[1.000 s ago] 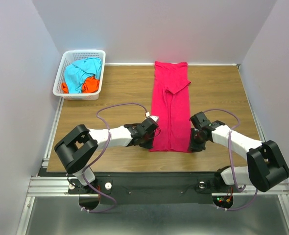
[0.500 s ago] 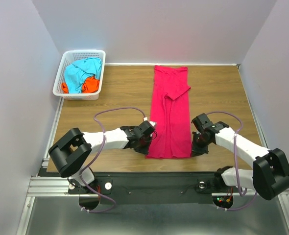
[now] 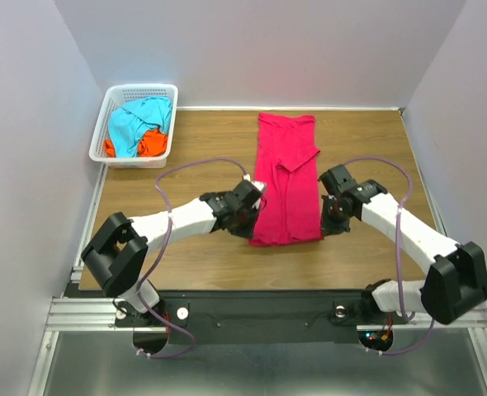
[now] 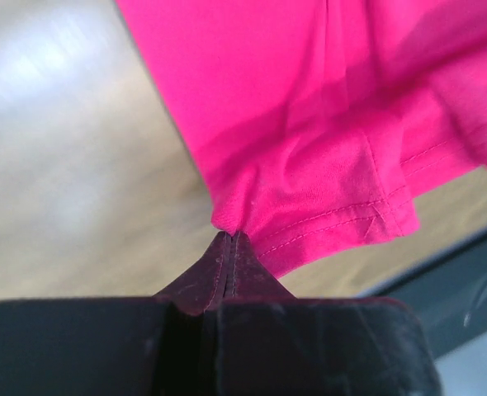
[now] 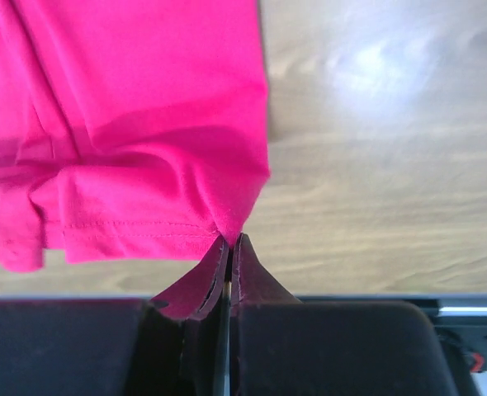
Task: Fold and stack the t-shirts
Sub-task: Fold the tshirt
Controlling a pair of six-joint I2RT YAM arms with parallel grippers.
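The crimson-pink t-shirt (image 3: 287, 177) lies as a long narrow strip down the middle of the table. My left gripper (image 3: 252, 224) is shut on its near left hem corner (image 4: 227, 219). My right gripper (image 3: 326, 223) is shut on its near right hem corner (image 5: 231, 227). Both corners are lifted off the wood and the near hem is bunched. The turquoise-blue t-shirt (image 3: 136, 120) and the orange t-shirt (image 3: 151, 144) lie crumpled in the basket at the back left.
The white lattice basket (image 3: 111, 103) stands at the table's far left corner. Bare wood lies on both sides of the pink shirt. The table's near edge and black rail (image 3: 252, 293) run just below the shirt's hem.
Both grippers, shut on the hem corners, have dipped toward the near edge and then lifted and moved toward the far side, carrying the near hem with them. The basket shirts have not moved.
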